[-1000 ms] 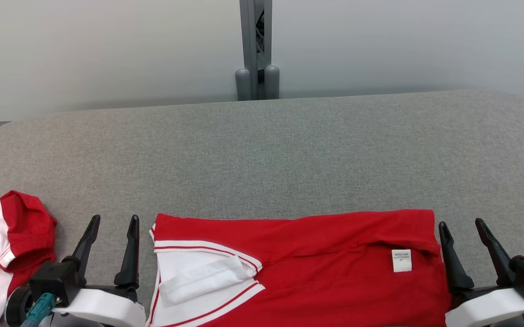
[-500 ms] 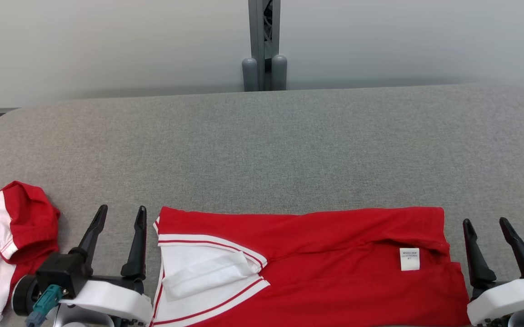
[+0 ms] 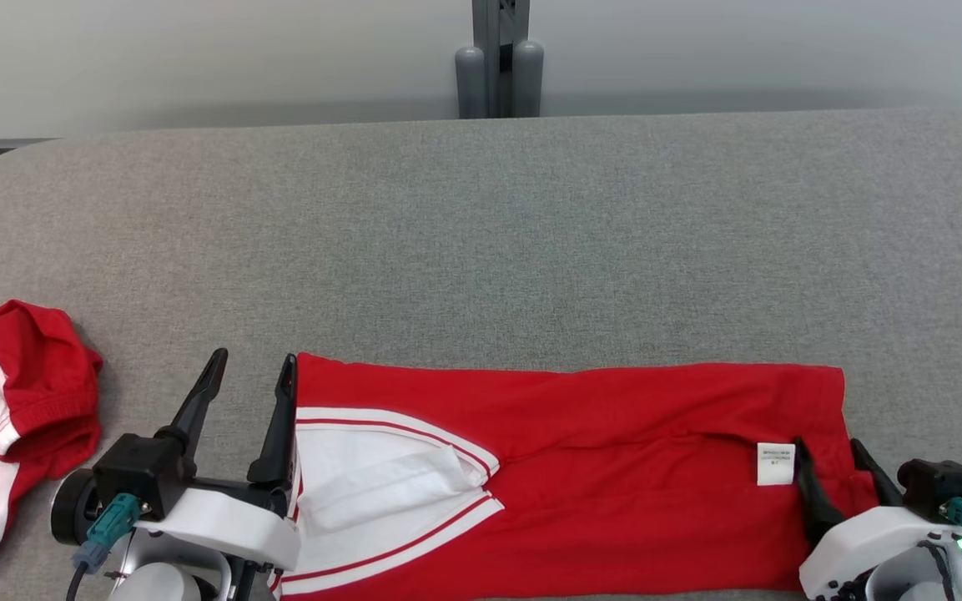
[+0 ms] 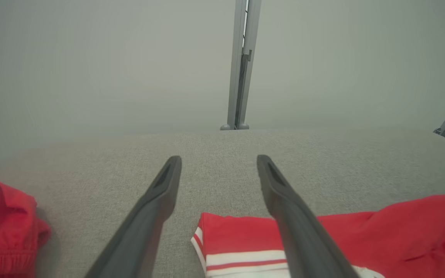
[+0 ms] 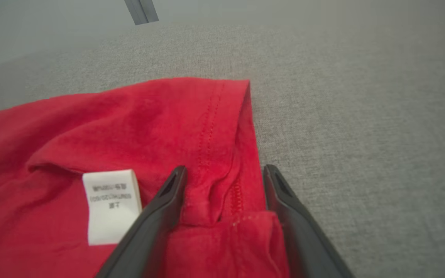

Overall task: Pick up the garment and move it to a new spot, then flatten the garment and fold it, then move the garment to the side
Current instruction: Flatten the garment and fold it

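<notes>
Two grippers flank our red garment (image 3: 597, 467) in the head view. It lies along the grey table's (image 3: 481, 234) near edge, with our left gripper (image 3: 252, 359) at its white-striped end and our right gripper (image 3: 827, 446) over the other. From the left wrist, we see fingers spread wide, holding nothing. From the right wrist, our fingers stand equally wide, straddling the hem beside a white label (image 5: 110, 204), unclamped.

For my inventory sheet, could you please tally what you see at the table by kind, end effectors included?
Red-and-white cloth garments: 2 (flat garment, crumpled garment)
White fabric care label: 1
Dark two-fingered end effectors: 2 (left end effector, right end effector)
Total: 5
</notes>
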`<state>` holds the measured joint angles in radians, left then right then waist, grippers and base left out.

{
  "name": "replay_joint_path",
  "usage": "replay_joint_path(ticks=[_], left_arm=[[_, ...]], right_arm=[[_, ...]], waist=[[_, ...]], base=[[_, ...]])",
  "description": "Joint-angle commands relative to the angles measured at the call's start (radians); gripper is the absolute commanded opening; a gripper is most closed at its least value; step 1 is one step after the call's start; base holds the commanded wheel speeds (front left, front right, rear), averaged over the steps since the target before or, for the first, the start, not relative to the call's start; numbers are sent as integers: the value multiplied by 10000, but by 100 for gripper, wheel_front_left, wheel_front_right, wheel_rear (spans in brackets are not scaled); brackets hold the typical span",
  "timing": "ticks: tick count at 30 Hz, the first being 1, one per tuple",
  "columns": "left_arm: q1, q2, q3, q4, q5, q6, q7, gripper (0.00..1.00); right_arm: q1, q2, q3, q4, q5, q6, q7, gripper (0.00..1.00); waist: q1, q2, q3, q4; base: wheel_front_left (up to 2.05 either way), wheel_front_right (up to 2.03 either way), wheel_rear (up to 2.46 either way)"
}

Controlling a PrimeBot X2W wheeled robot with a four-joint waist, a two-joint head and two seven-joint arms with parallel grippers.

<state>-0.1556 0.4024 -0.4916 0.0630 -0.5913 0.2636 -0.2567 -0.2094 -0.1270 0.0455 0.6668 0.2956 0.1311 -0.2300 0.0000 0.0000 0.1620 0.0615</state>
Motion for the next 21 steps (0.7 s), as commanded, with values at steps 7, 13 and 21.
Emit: replay_joint_path(ticks=[7, 13, 21], left_arm=[[-385, 18, 8, 222, 64, -169, -35, 100], [-440, -58, 62, 368, 56, -219, -56, 100], [-407, -8, 280, 350, 116, -258, -73, 100]], right_arm=[[171, 369, 1155, 1279, 868, 10, -82, 100], [453, 438, 1627, 1356, 1392, 1, -164, 0], [-147, -442, 340, -20, 1202, -25, -347, 0]], waist=[[0, 0, 207, -52], [0, 0, 245, -213], [0, 0, 293, -567]], base=[[0, 0, 0], [0, 0, 0], [0, 0, 0]])
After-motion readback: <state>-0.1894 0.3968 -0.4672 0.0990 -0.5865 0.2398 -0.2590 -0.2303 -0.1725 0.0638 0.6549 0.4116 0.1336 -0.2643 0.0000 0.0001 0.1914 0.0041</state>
